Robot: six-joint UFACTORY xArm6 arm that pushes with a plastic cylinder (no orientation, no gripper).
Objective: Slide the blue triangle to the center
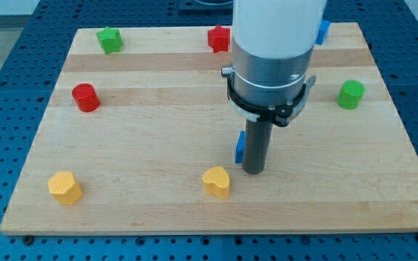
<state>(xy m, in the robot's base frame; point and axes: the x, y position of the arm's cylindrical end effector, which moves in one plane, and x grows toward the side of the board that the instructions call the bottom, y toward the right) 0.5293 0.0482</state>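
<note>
A blue block (239, 147), mostly hidden behind my rod, sits near the middle of the board, a little toward the view's bottom; its shape cannot be made out. My tip (253, 171) rests on the board right against that block's right side. A second blue block (324, 31) shows only as a sliver behind the arm near the view's top right; its shape is hidden too.
The wooden board (122, 145) also holds a green block (109, 40) at top left, a red block (218, 38) at top centre, a red cylinder (85, 97) at left, a green cylinder (351, 94) at right, a yellow block (65, 187) at bottom left, and a yellow heart-like block (217, 181) just left of my tip.
</note>
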